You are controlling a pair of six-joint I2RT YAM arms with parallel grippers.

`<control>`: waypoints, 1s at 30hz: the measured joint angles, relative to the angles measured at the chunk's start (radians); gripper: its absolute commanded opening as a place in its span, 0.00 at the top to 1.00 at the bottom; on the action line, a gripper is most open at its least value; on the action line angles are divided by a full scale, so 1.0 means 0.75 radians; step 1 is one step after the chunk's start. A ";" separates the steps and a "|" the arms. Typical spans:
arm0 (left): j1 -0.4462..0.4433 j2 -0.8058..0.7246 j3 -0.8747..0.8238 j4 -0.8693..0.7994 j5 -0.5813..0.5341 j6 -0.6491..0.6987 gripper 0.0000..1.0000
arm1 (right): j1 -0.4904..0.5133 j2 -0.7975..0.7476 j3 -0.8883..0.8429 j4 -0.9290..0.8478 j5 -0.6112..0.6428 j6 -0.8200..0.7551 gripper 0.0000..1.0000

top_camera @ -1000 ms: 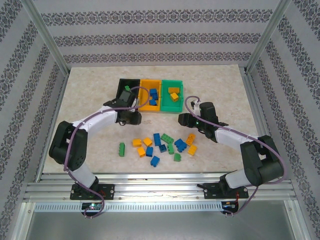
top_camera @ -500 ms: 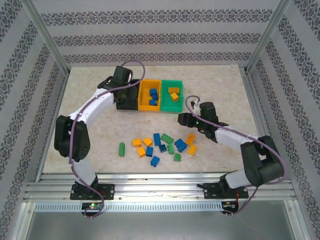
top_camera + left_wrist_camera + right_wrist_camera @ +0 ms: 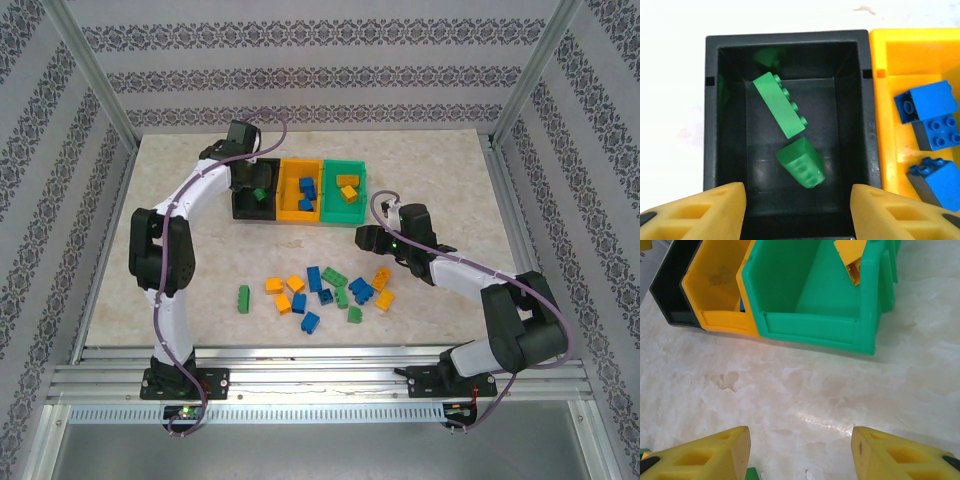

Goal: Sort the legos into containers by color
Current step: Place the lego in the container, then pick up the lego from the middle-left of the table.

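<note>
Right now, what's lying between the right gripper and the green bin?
Nothing. In the right wrist view, the table between the right gripper and the green bin is bare, and the top view agrees.

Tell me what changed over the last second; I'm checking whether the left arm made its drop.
The left gripper swung from mid-table, away from the bases, to above the black bin, and its jaws opened; two green legos lie inside, one probably just dropped. The right gripper and the loose legos stayed put.
</note>
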 measured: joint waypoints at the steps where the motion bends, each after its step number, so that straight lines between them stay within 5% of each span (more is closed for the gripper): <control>1: 0.000 -0.005 -0.011 0.003 0.020 -0.004 0.43 | 0.000 0.000 0.000 0.000 0.000 0.000 0.44; 22: 0.000 -0.801 -1.009 0.012 0.384 -0.232 0.44 | 0.035 0.016 0.000 0.016 -0.017 0.015 0.43; 30: -0.003 -0.899 -1.279 0.012 0.438 -0.400 0.48 | 0.046 0.066 0.001 0.019 -0.020 0.014 0.43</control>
